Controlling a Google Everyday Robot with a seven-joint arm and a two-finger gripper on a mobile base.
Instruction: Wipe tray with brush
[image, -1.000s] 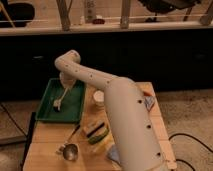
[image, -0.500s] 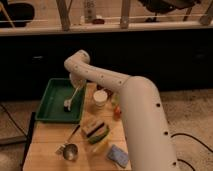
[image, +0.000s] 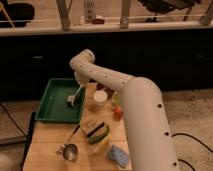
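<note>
The dark-green tray (image: 52, 107) lies on the left part of the wooden table. The brush (image: 75, 95) has a thin whitish handle that slants down to the left, and its pale head rests on the tray floor near the right rim. My gripper (image: 81, 85) is above the tray's right rim, at the end of the white arm that comes in from the lower right. It is shut on the upper end of the brush handle.
A white cup (image: 99, 98) stands just right of the tray, with red items (image: 118, 113) beside it. A striped sponge block (image: 96, 131), a metal ladle (image: 70, 150) and a blue object (image: 118, 155) lie on the table's (image: 47, 135) front half.
The arm has swung to the right, and the brush head has slid a little to the right across the tray floor.
</note>
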